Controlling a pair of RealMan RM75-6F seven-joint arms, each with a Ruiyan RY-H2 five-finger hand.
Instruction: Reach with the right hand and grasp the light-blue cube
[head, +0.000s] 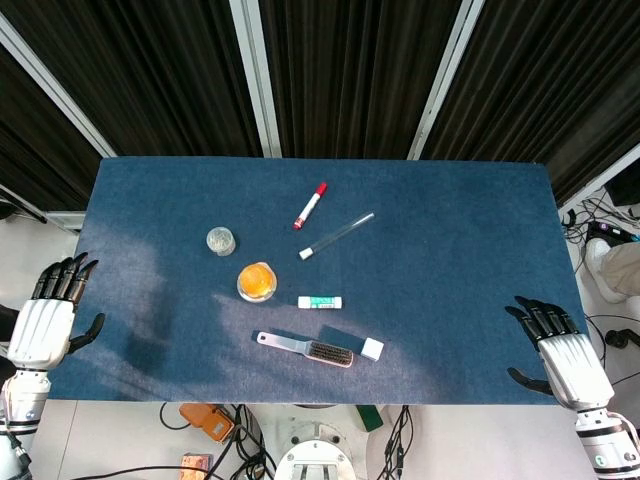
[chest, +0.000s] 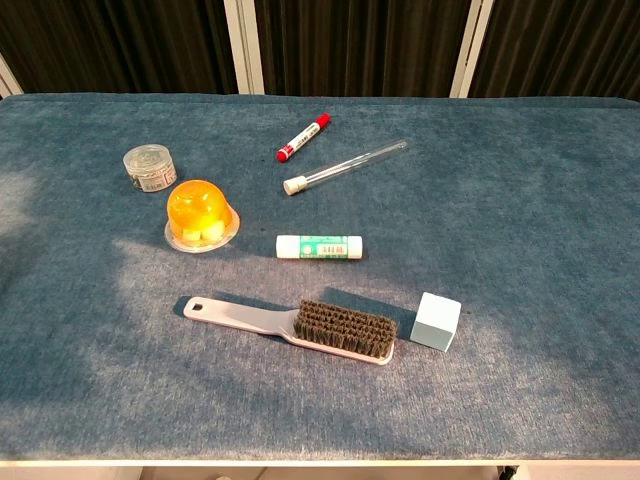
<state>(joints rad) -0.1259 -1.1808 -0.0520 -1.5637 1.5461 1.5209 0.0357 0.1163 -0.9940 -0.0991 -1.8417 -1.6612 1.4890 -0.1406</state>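
Note:
The light-blue cube (head: 372, 349) (chest: 437, 322) sits near the table's front edge, just right of the brush's bristle end. My right hand (head: 555, 350) hovers at the front right corner of the table, well to the right of the cube, fingers spread and holding nothing. My left hand (head: 52, 313) rests at the front left edge, also open and empty. Neither hand appears in the chest view.
A grey brush (head: 305, 348) (chest: 297, 327) lies left of the cube. Behind it are a white-green tube (chest: 319, 246), an orange jelly cup (chest: 200, 215), a small round tin (chest: 149, 166), a red marker (chest: 303, 137) and a glass test tube (chest: 345, 166) on the blue cloth (head: 470, 260).

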